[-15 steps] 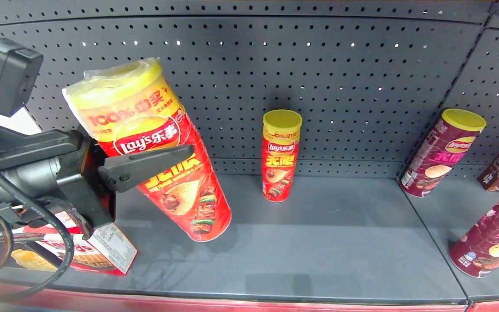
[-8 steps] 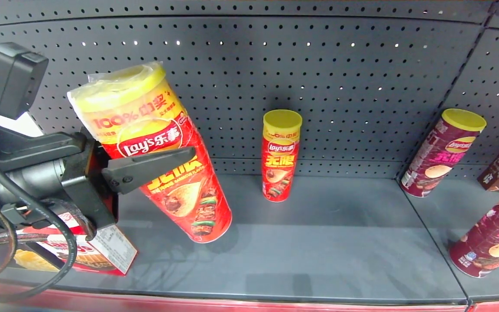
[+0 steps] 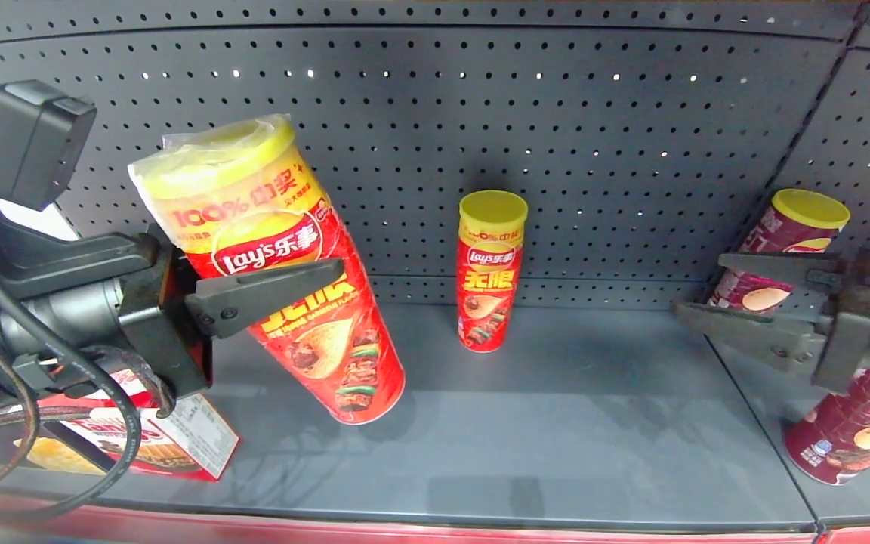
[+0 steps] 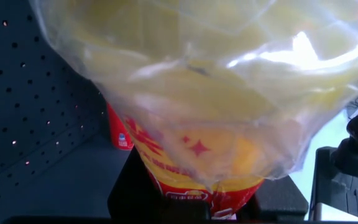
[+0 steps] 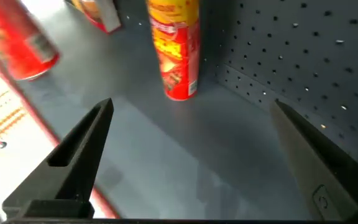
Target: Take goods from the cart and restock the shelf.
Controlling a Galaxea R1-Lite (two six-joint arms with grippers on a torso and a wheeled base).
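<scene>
Before letting go of the tall red can [image 3: 333, 351], start at the near edge of the shelf [image 3: 556, 453]: at eight o'clock, a flat snack box [image 3: 186, 446] lying close under the arm, so best not to swing the wrist down that way. Just beyond, at nine o'clock, left pincer [image 3: 306, 264] pinching the can across its label, one finger over the front, the other hidden behind. Can tilted, plastic-wrapped yellow lid leaning toward ten o'clock, base low over the shelf near the centre; cannot tell whether touching the deck. Judged as the placing step: bring the lid upright over the base first, lower to a flat, full-rim seat, and only then spread the fingers, drawing straight back toward nine o'clock without snagging the wrap. At three o'clock, right pincer [image 3: 699, 285] spread wide and holding nothing, in front of the purple cans [image 3: 801, 223]; best kept apart from the placing. Farthest back, at twelve o'clock, a smaller red can [image 3: 489, 272] standing upright against the pegboard back [image 3: 593, 151], well apart from the held one; worth lining up with that, label outward.
</scene>
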